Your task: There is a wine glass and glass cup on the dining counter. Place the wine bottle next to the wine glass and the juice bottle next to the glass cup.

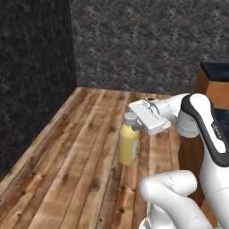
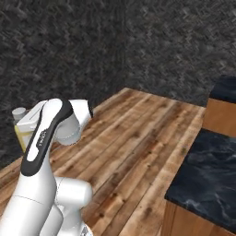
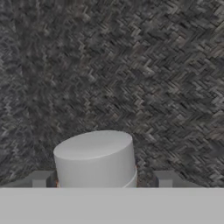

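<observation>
The juice bottle [image 1: 128, 144], yellow with a white cap, hangs upright above the wooden floor. My gripper [image 1: 137, 126] is shut on it just below the cap. In the hand view the white cap [image 3: 94, 158] rises between the two fingertips [image 3: 39, 178], against a dark patterned wall. From the right base view the juice bottle [image 2: 20, 132] peeks out at the far left behind my arm. The dining counter [image 2: 206, 180], black marbled on top with a wooden front, stands at the lower right. The wine bottle, wine glass and glass cup are out of view.
Wooden floor [image 1: 76, 156] stretches ahead to dark herringbone walls [image 1: 134, 40] that meet in a corner. A second black-topped wooden block [image 2: 225, 99] stands at the right, also seen as a block [image 1: 214, 82] from the left base view.
</observation>
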Robot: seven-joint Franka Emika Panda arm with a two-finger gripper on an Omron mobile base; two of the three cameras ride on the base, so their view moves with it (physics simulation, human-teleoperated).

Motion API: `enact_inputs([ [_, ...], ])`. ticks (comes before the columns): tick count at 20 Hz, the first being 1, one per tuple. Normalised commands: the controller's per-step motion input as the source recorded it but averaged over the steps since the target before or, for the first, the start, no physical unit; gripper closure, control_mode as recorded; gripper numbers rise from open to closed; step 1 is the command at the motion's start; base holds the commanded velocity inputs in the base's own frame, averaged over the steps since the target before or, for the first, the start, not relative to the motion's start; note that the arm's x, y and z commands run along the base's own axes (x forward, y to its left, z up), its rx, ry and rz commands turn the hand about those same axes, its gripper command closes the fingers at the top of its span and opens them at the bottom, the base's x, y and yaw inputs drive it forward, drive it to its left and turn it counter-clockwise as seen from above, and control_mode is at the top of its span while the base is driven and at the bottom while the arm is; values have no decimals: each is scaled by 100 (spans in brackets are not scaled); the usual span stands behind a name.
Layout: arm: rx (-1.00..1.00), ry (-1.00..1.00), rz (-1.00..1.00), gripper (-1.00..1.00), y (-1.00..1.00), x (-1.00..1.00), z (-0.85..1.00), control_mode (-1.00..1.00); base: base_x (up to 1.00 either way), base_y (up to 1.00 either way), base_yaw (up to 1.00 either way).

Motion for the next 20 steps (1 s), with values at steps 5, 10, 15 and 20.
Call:
enact_inputs([
  [5,0,0,0,100,0,0,0,100,75,18,-30],
  [10,0,0,0,100,0,0,0,100,80,18,-25],
  [15,0,0,0,100,0,0,0,100,82,18,-23],
  [20,0,0,0,100,0,0,0,100,82,18,-23],
])
